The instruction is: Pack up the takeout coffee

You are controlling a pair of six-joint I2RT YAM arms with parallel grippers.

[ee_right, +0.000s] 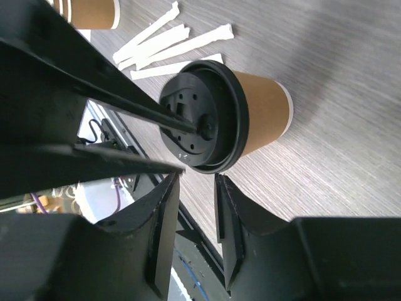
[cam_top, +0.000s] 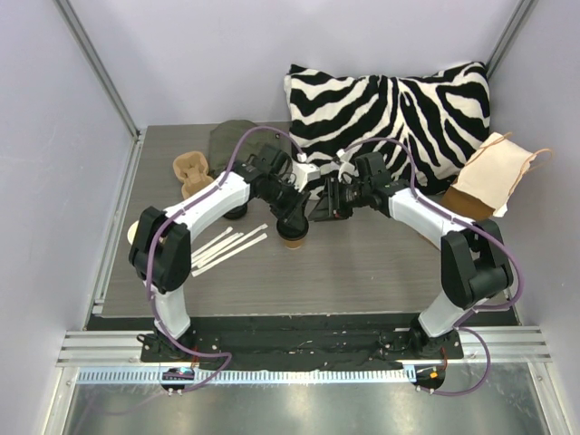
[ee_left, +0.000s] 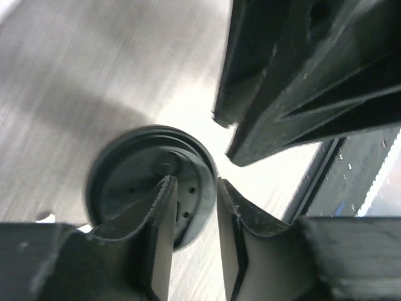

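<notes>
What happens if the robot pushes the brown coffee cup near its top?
It might tip: the coffee cup looks taller than its base is wide and narrows downward. Its paper wall would probably dent under a hard squeeze. Lying down, it would likely roll in a curve.

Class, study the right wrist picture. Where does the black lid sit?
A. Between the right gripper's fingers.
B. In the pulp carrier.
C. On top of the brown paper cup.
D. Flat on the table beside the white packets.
C: the black lid caps the mouth of the takeout coffee.
</notes>
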